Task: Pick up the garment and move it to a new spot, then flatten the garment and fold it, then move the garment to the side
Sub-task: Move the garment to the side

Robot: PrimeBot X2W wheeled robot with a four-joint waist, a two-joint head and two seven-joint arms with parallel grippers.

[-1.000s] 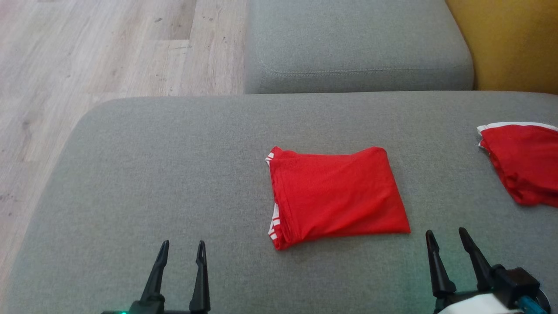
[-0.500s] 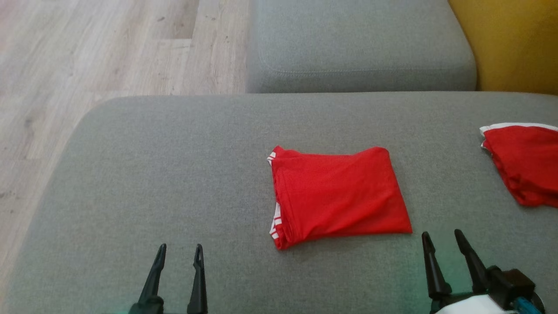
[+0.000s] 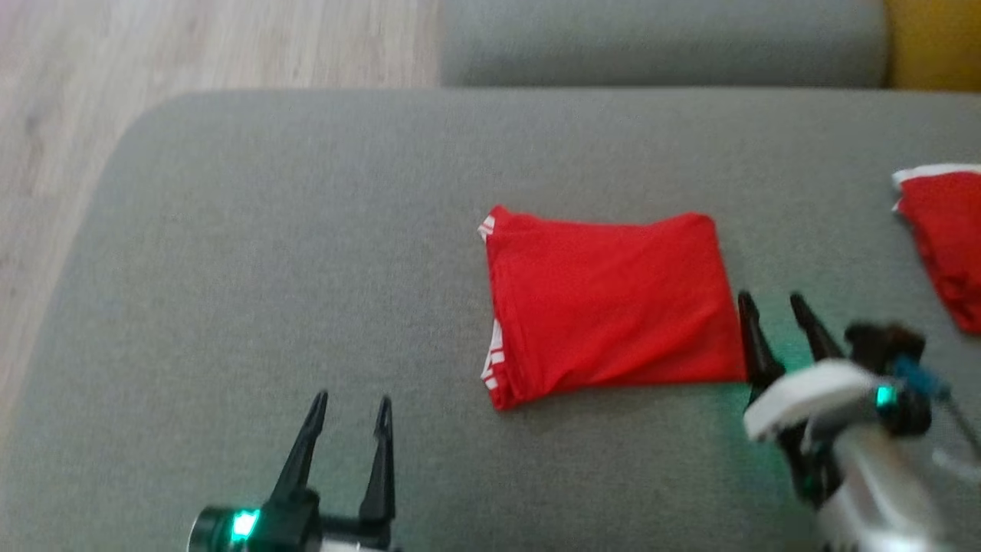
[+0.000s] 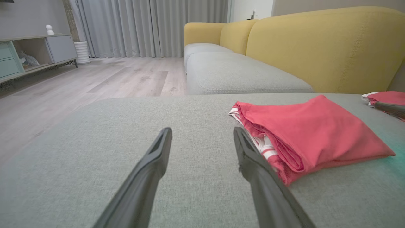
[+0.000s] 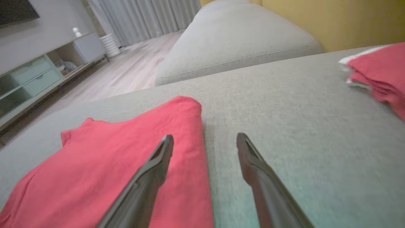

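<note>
A folded red garment [image 3: 609, 299] with white trim lies flat on the grey sofa cushion [image 3: 306, 268], right of centre. My right gripper [image 3: 772, 300] is open at the garment's right edge; in the right wrist view its left finger is over the red cloth [image 5: 126, 164] and the right one over bare cushion. My left gripper [image 3: 350, 401] is open over bare cushion, to the lower left of the garment. In the left wrist view, the garment [image 4: 310, 126] lies just right of the fingers. Nothing is held.
A second folded red garment [image 3: 946, 238] with a white edge lies at the cushion's far right. Another grey cushion [image 3: 659, 46] and a yellow backrest [image 4: 316, 44] lie beyond. Wooden floor [image 3: 115, 61] drops off past the left edge.
The head camera has tilted, shifting the whole picture. My right gripper has moved forward to the garment's right edge. My left gripper has edged forward slightly. The garment lies as before.
</note>
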